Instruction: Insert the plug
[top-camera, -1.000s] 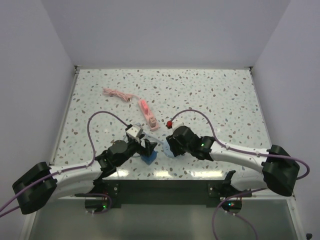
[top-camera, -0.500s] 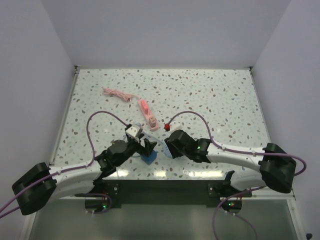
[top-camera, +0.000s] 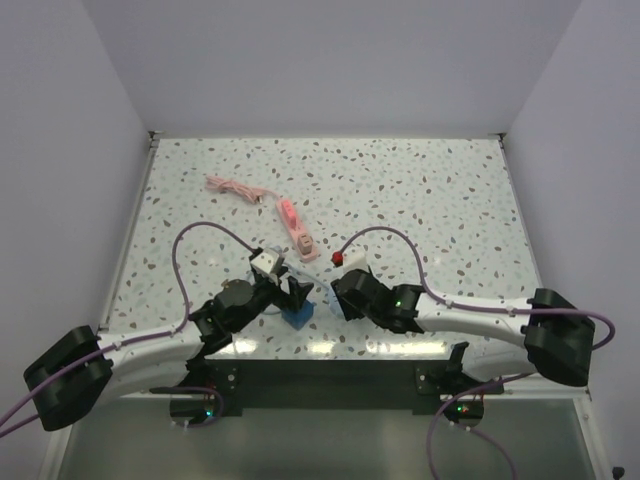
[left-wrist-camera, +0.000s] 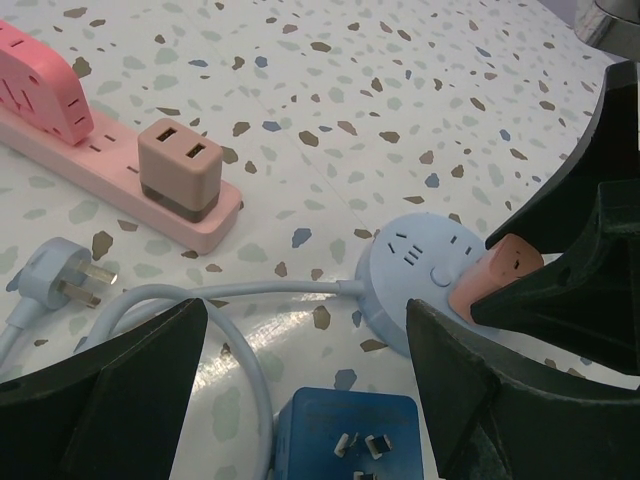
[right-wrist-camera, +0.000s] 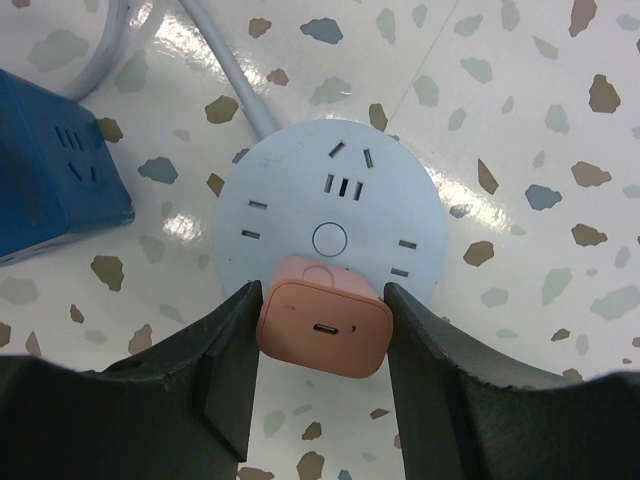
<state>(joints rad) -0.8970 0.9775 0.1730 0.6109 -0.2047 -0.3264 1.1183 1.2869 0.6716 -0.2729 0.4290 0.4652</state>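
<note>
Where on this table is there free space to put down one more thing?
Bare: the far right of the table, and the strip behind the pink cable. Crowded: the near middle, where the pink strip, round socket, blue cube, left gripper and right gripper with its plug sit close together.

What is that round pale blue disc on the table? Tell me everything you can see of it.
The socket disc looks like pale blue plastic, lying flat on the speckled table. Its top bears several slot groups around a central round button; a matching cable leaves its edge. A peach adapter overlaps its rim, held between the black jaws of the right gripper.
</note>
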